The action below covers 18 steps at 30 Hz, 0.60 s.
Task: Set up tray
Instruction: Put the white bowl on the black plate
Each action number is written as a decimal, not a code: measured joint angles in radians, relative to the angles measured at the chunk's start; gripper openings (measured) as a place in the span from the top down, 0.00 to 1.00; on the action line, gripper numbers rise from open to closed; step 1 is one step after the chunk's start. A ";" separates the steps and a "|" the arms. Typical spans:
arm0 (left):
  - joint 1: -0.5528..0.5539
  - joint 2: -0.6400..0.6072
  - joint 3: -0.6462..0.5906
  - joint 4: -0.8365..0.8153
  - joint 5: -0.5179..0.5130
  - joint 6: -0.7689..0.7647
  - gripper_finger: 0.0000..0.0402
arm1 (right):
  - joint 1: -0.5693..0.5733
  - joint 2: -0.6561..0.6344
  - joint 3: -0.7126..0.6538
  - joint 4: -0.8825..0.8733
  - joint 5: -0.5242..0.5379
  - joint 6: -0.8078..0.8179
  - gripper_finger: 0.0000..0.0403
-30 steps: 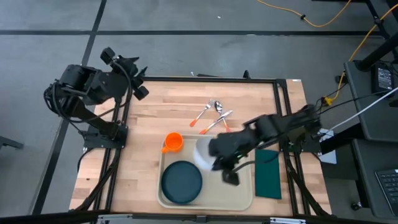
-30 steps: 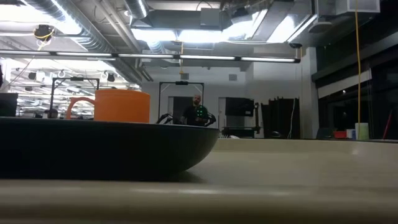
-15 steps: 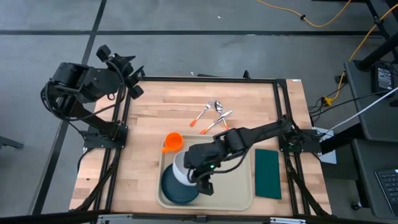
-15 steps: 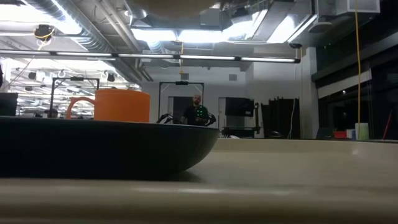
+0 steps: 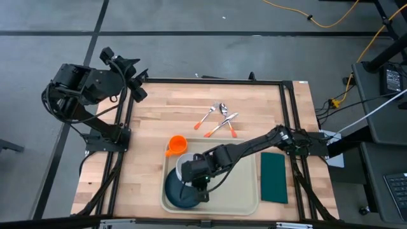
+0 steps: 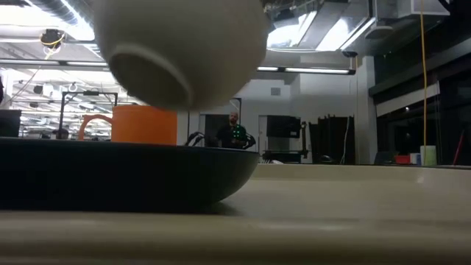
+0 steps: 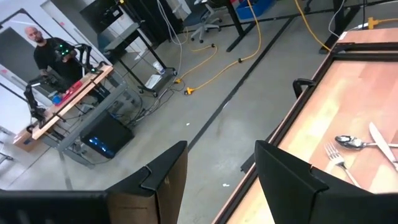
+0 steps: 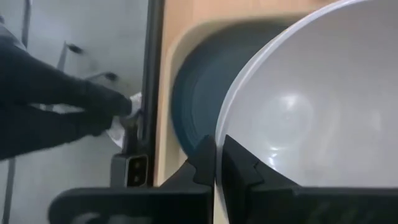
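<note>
The work surface was a light wooden table (image 5: 159,121) inside a black frame, standing on a grey floor with yellow cable trailing beyond the far edge. In the low view the room behind showed ceiling ducts, strip lights and a person (image 6: 232,131) standing far off at another bench. The tray (image 5: 238,191), the landmark here, was cream plastic, rectangular with rounded corners and a raised rim, and lay at the near edge of the table, about midway along it. A dark blue plate (image 5: 175,194) sat in the tray's left half. An orange cup (image 5: 176,145) stood in the tray's far left corner. A fork, spoon and knife with orange handles (image 5: 218,119) lay grouped on the wood farther beyond the tray. A dark green napkin (image 5: 275,177) lay just beside the tray's right rim. The right gripper (image 5: 197,181) reached over the tray's left half, fingers pinched on the rim of a white bowl (image 6: 180,48); the bowl hung above the plate, not resting on it. The left gripper (image 7: 217,180) was parked off the table's far left corner, well apart from the tray, fingers spread and holding nothing.
</note>
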State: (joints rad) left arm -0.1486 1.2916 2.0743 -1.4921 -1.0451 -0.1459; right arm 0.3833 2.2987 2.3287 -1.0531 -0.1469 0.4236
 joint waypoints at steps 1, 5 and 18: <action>0.000 0.002 0.000 0.000 0.000 0.000 0.55 | 0.006 0.009 0.000 0.000 -0.002 -0.006 0.97; 0.000 0.012 0.000 0.000 0.006 -0.014 0.55 | 0.031 0.032 0.000 0.001 -0.005 -0.011 0.97; -0.062 0.050 -0.106 -0.082 0.427 -0.020 0.55 | 0.072 0.032 0.022 -0.090 0.036 -0.003 0.97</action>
State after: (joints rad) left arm -0.2101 1.3415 1.9686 -1.5744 -0.6179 -0.1659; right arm 0.4555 2.3306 2.3507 -1.1431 -0.1109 0.4205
